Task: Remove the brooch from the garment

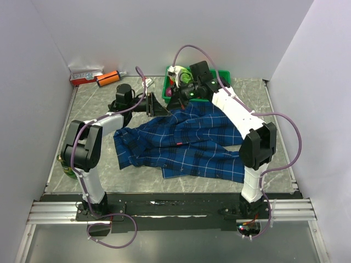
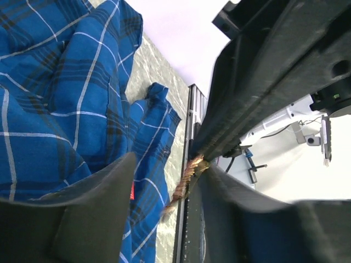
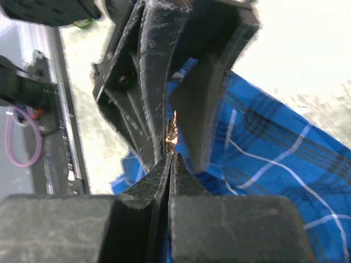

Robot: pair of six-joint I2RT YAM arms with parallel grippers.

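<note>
Gold brooch at tips of clenched right pincer; left pincer released.
Risk: thin hold slips, brooch drops into shirt folds; pin possibly snagged in cloth, view unclear.

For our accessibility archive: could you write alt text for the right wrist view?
The shut right hand pinches a tiny gold brooch at its tips, in the gap between the black fingers of the open left hand. The blue plaid garment lies behind, to the right.
</note>
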